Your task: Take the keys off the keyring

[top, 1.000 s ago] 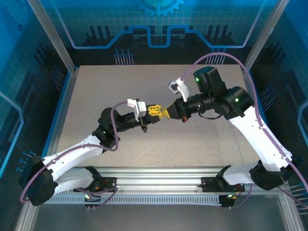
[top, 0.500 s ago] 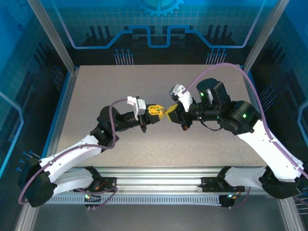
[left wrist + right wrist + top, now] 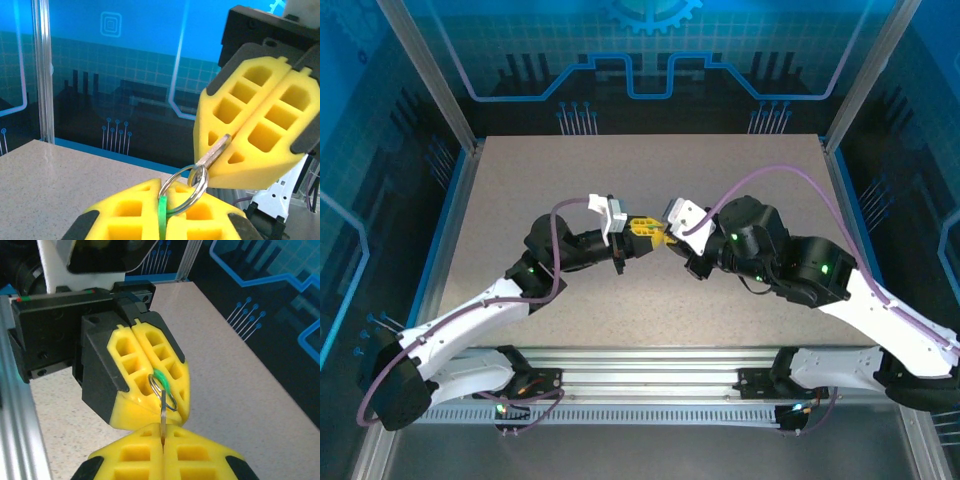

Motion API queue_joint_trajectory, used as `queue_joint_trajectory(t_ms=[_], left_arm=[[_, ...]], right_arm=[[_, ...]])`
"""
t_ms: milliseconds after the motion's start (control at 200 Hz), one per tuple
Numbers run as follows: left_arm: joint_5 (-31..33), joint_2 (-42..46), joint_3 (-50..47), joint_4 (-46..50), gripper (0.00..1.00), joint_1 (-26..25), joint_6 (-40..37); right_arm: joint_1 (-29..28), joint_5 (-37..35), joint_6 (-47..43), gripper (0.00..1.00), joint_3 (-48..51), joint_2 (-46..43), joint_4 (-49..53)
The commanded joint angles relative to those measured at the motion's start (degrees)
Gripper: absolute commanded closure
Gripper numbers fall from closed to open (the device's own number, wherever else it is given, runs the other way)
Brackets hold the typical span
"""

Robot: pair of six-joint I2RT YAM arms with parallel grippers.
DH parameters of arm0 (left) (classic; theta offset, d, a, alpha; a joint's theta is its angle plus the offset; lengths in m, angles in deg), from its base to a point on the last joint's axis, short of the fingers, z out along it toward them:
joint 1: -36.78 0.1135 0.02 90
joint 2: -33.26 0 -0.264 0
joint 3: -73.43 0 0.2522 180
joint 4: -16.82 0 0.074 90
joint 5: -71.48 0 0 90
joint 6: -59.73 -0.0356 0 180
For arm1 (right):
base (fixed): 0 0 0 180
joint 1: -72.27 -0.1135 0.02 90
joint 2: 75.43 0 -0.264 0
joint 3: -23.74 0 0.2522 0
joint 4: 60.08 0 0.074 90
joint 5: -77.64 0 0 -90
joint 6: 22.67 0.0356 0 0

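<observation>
Above the table's middle my left gripper [image 3: 645, 228] and right gripper [image 3: 665, 238] meet tip to tip. In the left wrist view the left gripper [image 3: 167, 192] is shut on a bright green key head [image 3: 162, 215], a thin edge of which shows between the yellow fingers. The thin silvery keyring [image 3: 172, 177] loops through the green head and stands above the fingertips. A flat silvery key blade [image 3: 212, 152] hangs on the ring, and the right gripper [image 3: 222, 145] is shut on it. In the right wrist view the right gripper [image 3: 162, 432] pinches the blade [image 3: 163, 410] upright below the keyring [image 3: 173, 406].
The grey speckled table [image 3: 570, 170] lies below both grippers, with blue walls and aluminium posts around it. Purple cables arch over each arm.
The right arm has swung lower and nearer, its wrist turning while staying at the meeting point. The left gripper has turned slightly in place. Both stay shut.
</observation>
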Motion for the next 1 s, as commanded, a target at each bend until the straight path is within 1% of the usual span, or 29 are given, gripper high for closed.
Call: queue_joint_trajectory(t_ms=[0,40,185,320,475,661,806,996], left_arm=[[2.8,1.3,3.0,-0.7,1.00,0.7,2.4],[3.0,1.2,3.0,-1.0,1.00,0.7,3.0],[3.3,1.2,3.1,-1.5,1.00,1.0,4.6],[3.9,1.3,3.3,-1.5,1.00,1.2,5.1],[3.3,1.0,3.5,-1.9,1.00,2.1,6.9],[2.7,0.6,4.5,-0.7,1.00,2.3,7.1],[2.1,0.0,5.5,0.6,1.00,2.3,7.2],[1.5,0.2,6.2,2.6,1.00,2.2,6.3]], right_arm=[[-3.8,-6.4,-5.8,1.00,3.4,-2.0,-3.4],[-4.6,-7.9,-6.7,1.00,4.8,-2.9,-5.0],[-6.0,-8.3,-9.4,1.00,9.4,-5.5,-8.9],[-7.8,-10.2,-11.7,1.00,12.4,-7.1,-12.8],[-8.3,-9.0,-14.7,1.00,16.7,-9.7,-16.9],[-12.2,-12.9,-19.1,1.00,17.3,-7.9,-16.7],[-12.7,-14.1,-20.7,1.00,17.8,-7.7,-17.7],[-14.0,-16.3,-22.5,1.00,17.4,-6.6,-16.5]])
